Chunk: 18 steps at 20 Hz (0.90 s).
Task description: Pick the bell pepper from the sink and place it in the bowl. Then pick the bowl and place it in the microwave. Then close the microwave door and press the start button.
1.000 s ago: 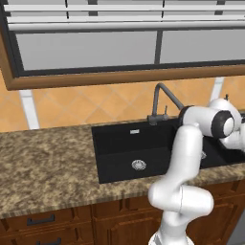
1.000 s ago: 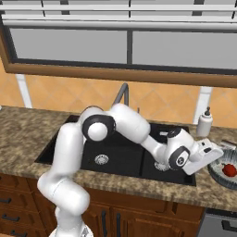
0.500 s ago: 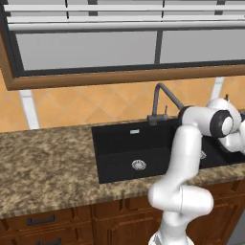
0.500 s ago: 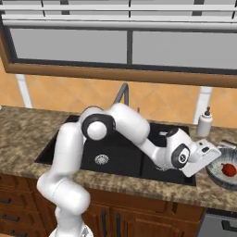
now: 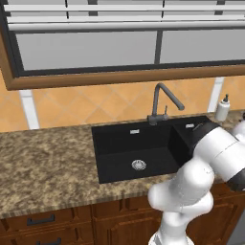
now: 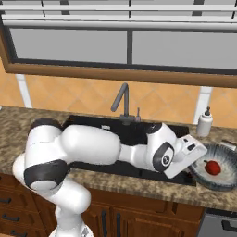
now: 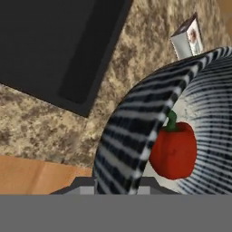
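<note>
The dark grey streaked bowl [image 6: 221, 178] is held up off the granite counter to the right of the black sink [image 6: 99, 127]. The red bell pepper [image 6: 212, 167] lies inside it. My gripper [image 6: 195, 163] is at the bowl's left rim, shut on it. In the hand view the bowl's rim [image 7: 136, 122] runs down between the fingertips of the gripper [image 7: 118, 185], and the bell pepper [image 7: 174, 149] with its green stem rests just inside the wall. The sink [image 5: 139, 146] is also in the left base view, with the arm's elbow over its right basin. The microwave is out of view.
A dark angular faucet [image 6: 122, 102] rises behind the sink. A white soap bottle [image 6: 204, 122] stands on the counter behind the bowl. A small white boxy object [image 7: 186, 38] sits beyond the bowl's rim. Speckled granite counter [image 5: 43, 162] stretches left of the sink.
The jaws have closed on the bowl's left rim. The arm and the bowl have moved.
</note>
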### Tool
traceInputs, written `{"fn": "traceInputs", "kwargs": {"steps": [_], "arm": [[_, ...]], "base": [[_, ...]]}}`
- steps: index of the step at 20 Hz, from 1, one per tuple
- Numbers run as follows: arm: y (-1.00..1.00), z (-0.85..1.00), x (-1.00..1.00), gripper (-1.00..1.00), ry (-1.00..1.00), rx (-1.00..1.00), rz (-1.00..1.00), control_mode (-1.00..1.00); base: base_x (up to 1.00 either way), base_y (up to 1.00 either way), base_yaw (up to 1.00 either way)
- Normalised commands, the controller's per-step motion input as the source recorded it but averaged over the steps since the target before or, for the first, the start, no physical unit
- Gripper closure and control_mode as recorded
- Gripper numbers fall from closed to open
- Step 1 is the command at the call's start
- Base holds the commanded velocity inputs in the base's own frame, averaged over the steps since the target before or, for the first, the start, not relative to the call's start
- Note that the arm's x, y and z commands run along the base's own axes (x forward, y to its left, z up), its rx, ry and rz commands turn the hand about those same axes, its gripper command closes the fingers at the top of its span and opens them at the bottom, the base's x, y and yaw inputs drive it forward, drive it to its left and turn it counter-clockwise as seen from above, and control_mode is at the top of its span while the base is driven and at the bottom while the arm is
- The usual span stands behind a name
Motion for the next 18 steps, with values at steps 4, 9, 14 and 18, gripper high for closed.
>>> {"fn": "traceInputs", "kwargs": {"steps": [4, 9, 14, 18], "arm": [[0.77, 1.0, -0.49, 1.0, 0.17, 0.09, 0.14, -1.0], [0.57, 1.0, -0.31, 1.0, 0.12, 0.08, 0.14, -1.0], [0.21, 1.0, -0.23, 1.0, 0.05, 0.18, 0.13, -1.0], [0.74, 1.0, -0.19, 1.0, 0.16, 0.19, 0.17, -1.0]], "base": [[0.0, 0.0, 0.0], [0.0, 0.0, 0.0], [0.0, 0.0, 0.0], [0.0, 0.0, 0.0]]}}
